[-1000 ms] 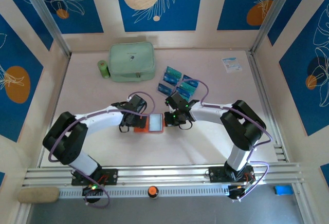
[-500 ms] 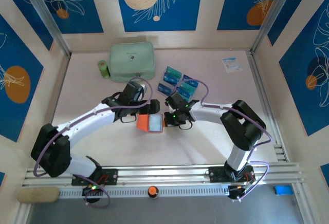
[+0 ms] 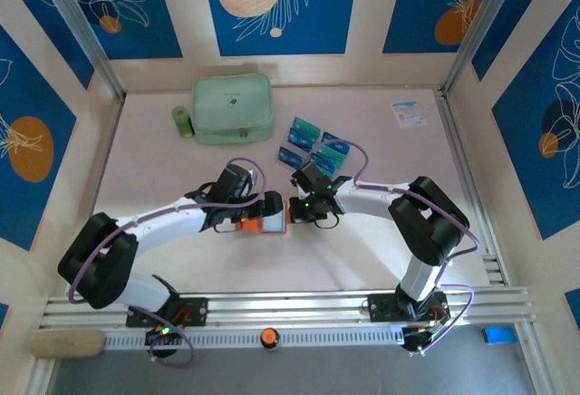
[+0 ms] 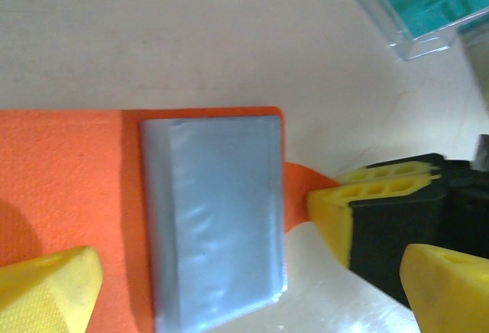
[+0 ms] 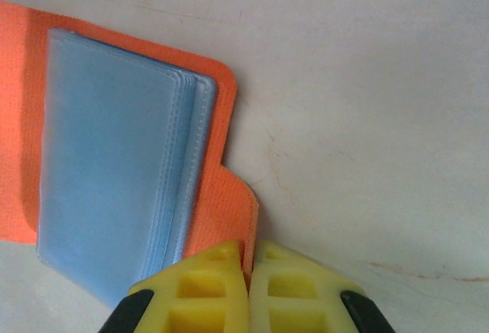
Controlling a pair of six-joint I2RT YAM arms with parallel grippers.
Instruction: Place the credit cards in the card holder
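Orange card holder point(image 5: 208, 218) tab between right jaws.

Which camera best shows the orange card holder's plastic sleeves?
Right wrist: the card holder lies open, stacked sleeves edge-on, tab pinched by the right gripper. Left wrist shows its top sleeve flat; top external, a small patch.

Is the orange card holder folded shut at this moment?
No, the card holder lies open, with its stack of clear sleeves exposed on top.
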